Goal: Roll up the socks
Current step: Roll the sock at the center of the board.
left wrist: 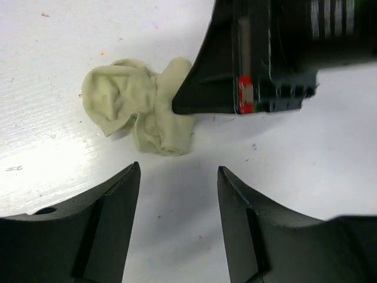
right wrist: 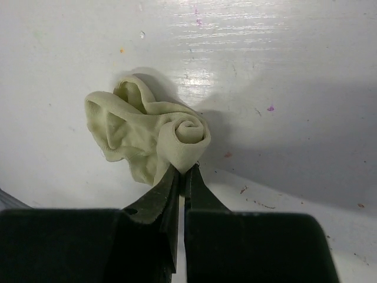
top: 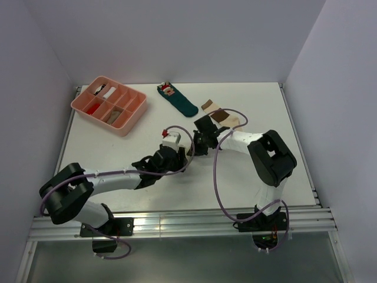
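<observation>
A plain pale sock [right wrist: 135, 130] lies bunched on the white table, one end wound into a tight roll [right wrist: 191, 132]. My right gripper [right wrist: 184, 170] is shut on the base of that roll. In the left wrist view the same sock [left wrist: 126, 103] lies ahead of my left gripper [left wrist: 178, 169], which is open with only bare table between its fingers and stands a little short of the fabric. The right gripper's black body [left wrist: 265, 65] presses in from the right. In the top view both grippers meet mid-table [top: 189, 147] and hide this sock. The banded cream-and-brown sock [top: 221, 115] lies flat behind them.
A pink compartment tray [top: 126, 121] sits at the back left. A dark teal sock with a red-and-white figure [top: 178, 99] lies at the back middle. Purple cables [top: 217, 177] loop around the right arm. White walls enclose the table.
</observation>
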{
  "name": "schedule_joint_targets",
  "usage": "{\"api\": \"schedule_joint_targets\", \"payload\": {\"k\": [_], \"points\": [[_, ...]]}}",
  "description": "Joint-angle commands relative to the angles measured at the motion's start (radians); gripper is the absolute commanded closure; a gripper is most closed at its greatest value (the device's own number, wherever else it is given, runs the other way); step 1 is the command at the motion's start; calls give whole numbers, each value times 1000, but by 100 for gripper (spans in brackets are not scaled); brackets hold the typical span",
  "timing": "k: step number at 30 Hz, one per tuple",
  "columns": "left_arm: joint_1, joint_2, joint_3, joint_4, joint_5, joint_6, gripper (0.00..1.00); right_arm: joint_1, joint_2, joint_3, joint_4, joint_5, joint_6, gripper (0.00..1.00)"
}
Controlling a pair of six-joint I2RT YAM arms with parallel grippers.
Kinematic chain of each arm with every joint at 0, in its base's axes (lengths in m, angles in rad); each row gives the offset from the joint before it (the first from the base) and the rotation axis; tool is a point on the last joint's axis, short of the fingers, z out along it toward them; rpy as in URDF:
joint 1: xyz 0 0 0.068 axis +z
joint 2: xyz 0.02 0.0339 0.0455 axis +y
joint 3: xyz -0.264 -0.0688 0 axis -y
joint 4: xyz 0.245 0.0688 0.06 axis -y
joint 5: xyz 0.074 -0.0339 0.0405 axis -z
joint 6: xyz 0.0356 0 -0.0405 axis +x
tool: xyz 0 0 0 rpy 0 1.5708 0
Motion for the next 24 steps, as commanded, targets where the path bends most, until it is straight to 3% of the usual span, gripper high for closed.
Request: {"api": "schedule_joint_targets", "payload": {"k": [1, 12, 24], "points": [[-78, 53, 38, 1, -206, 148, 41, 3, 31, 60, -153, 45, -27, 100], [-198, 260, 180, 18, -424, 322, 45, 4, 67, 98, -193, 8, -34, 100], [-211, 392, 248, 21, -392, 375, 55, 4, 88, 118, -201, -29, -27, 100]]}}
